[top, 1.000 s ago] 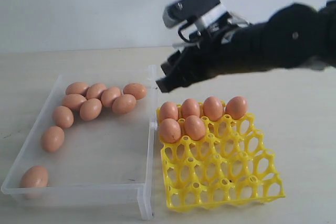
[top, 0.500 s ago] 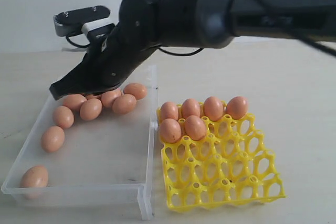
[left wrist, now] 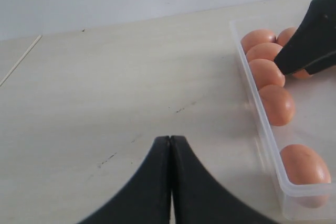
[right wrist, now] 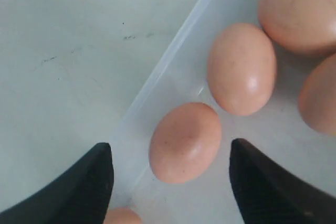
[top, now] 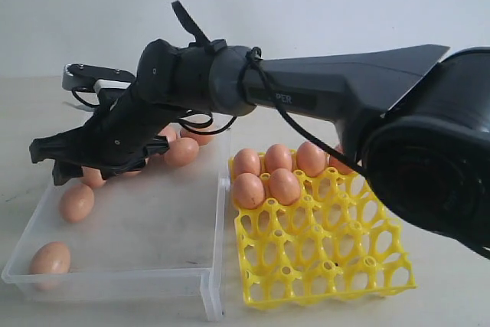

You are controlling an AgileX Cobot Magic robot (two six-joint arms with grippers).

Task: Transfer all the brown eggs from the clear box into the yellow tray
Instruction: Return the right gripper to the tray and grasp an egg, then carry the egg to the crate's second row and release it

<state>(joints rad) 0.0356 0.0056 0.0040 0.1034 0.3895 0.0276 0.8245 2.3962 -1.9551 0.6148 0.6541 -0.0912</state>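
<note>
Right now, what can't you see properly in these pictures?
- Exterior view: the right arm covers some brown eggs at the back of the clear box.
- Exterior view: the same arm hides the yellow tray's far right corner.
- Left wrist view: its edge cuts off most of the box.
- Right wrist view: several eggs are cut off at the edges.

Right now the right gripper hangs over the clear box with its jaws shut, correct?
No. The right gripper hangs over the clear box with its jaws open, not shut; the right wrist view shows them wide apart either side of a brown egg.
</note>
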